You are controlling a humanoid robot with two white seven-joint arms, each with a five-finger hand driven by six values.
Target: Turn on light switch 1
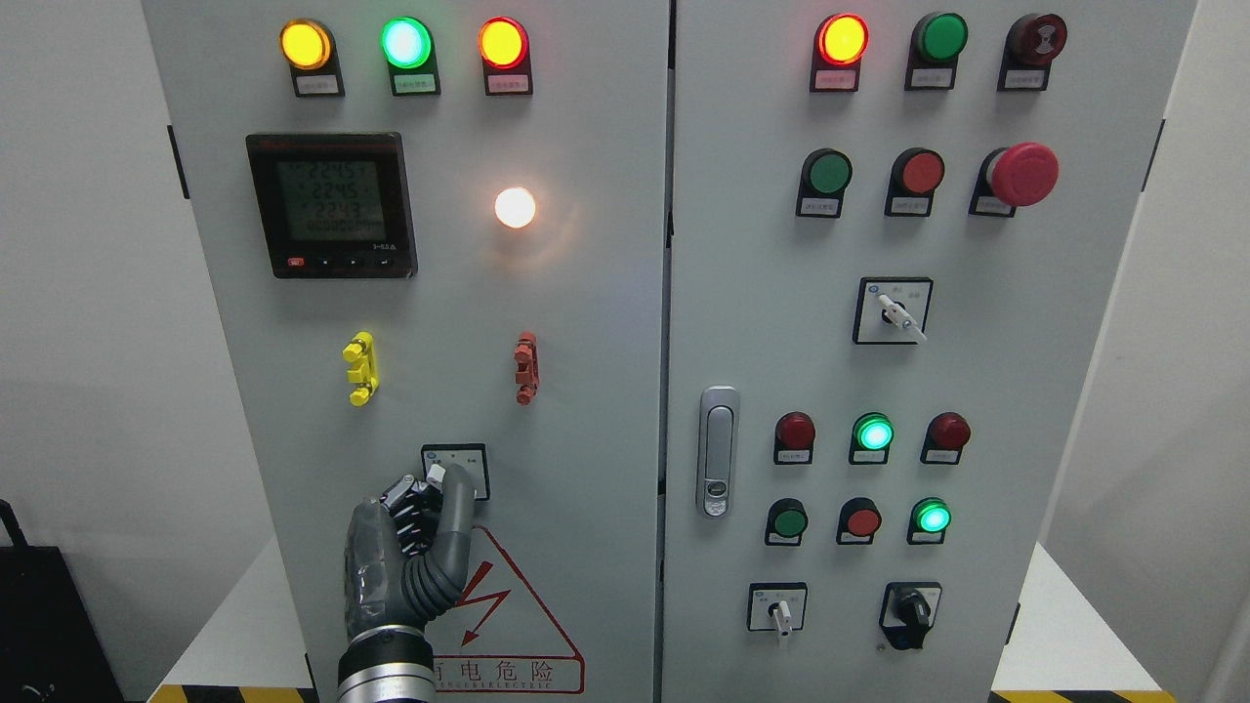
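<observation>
On the left door of a grey control cabinet (pixel 586 391), low and just above a red-bordered warning triangle (pixel 508 615), sits the rotary selector switch (pixel 455 471) we must turn, its small white knob standing out from a black-framed label plate. Above it we see a dark digital meter (pixel 332 205), a glowing white lamp (pixel 515 207), and three lit indicator lights (pixel 405 44) along the top; a yellow clip (pixel 360 368) and a red clip (pixel 526 367) sit between. Our left hand (pixel 415 547) rises from the bottom edge with fingers curled and gathered at the knob, the thumb (pixel 456 517) up beside it; whether they are truly pinching it we cannot tell. We judge the knob rigid, light and spring-detented, smooth plastic that could slip, so it wants a firm pinch across its narrow flanks and a twist, not a push. Our right hand is out of view.
</observation>
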